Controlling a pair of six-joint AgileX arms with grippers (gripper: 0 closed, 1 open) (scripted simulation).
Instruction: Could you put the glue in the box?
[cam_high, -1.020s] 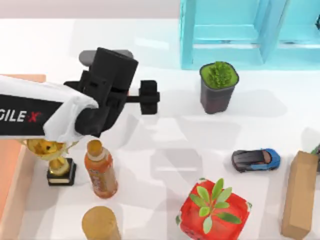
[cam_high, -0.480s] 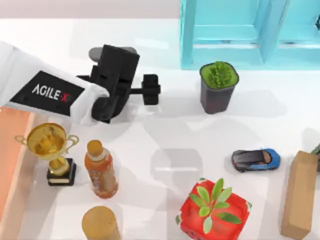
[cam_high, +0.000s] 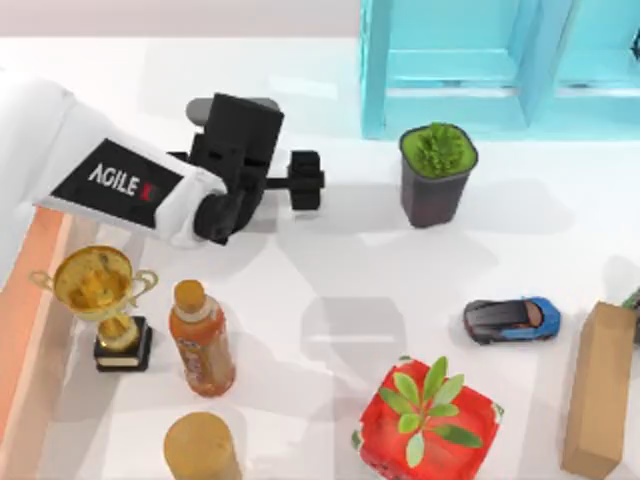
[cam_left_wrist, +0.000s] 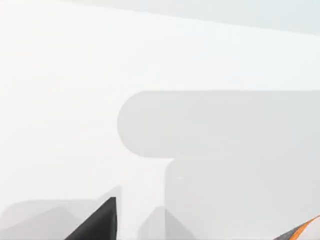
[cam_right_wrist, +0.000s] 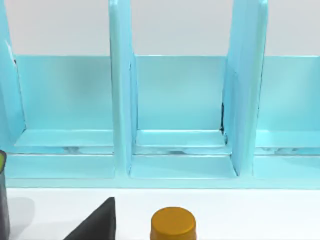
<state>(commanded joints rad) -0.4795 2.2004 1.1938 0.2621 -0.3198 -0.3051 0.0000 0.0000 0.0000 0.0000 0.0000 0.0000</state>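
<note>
The left gripper (cam_high: 240, 152) hangs over the table's (cam_high: 330, 280) far left part, beyond the gold trophy (cam_high: 100, 290) and the orange drink bottle (cam_high: 200, 340); whether its claw is open or closed cannot be told; a white-and-orange sliver (cam_left_wrist: 307, 230) close by the claw may be the glue; the box (cam_high: 28, 300) sits at the table's left edge; the right arm faces the turquoise shelf (cam_right_wrist: 180, 100).

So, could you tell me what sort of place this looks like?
Likely a simulated tabletop test scene: a plain white table strewn with unrelated props such as a trophy, toy car and blue shelf.
</note>
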